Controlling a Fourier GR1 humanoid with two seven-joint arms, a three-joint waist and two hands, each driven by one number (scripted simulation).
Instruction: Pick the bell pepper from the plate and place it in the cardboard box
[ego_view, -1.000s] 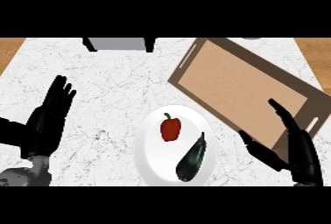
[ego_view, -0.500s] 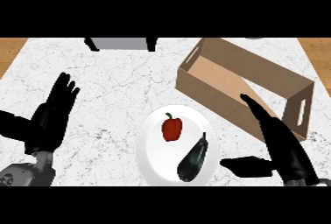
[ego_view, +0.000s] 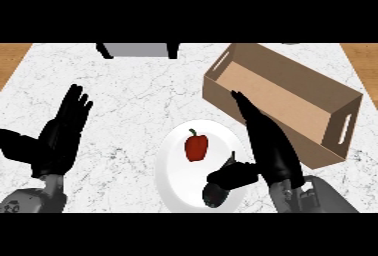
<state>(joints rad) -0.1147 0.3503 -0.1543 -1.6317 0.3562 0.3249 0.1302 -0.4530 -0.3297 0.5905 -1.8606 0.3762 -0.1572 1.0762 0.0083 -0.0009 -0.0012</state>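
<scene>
Our right robot hand (ego_view: 269, 145) is closing on the dark vegetable on the plate (ego_view: 173, 192), where the bell pepper (ego_view: 196, 147) lies. We should close around the dark vegetable, avoiding the bell pepper, then reach the cardboard box (ego_view: 295, 100).

Bright, even light on the white marbled counter (ego_view: 133, 95); no glare on it, soft shadow inside the brown cardboard box (ego_view: 295, 95)
</scene>
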